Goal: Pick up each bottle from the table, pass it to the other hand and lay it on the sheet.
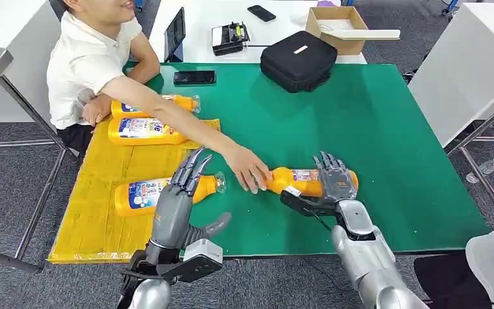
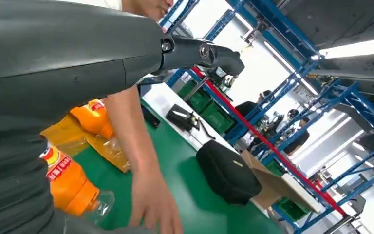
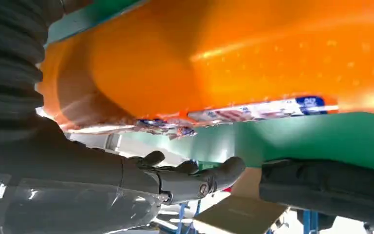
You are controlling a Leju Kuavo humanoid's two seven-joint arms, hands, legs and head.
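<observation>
Green table (image 1: 373, 129), grey carpet (image 1: 13, 193)

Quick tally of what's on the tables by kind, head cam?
Orange plastic bottles with blue labels: 4, three on the yellow sheet at, one on the green mat at under the right hand
Black smartphones: 2
Black zip case: 1
Open cardboard box: 1
Black tablet: 1
Total: 9

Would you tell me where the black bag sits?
In the head view, the black bag sits at the green table's far edge, beside the cardboard box.
</observation>
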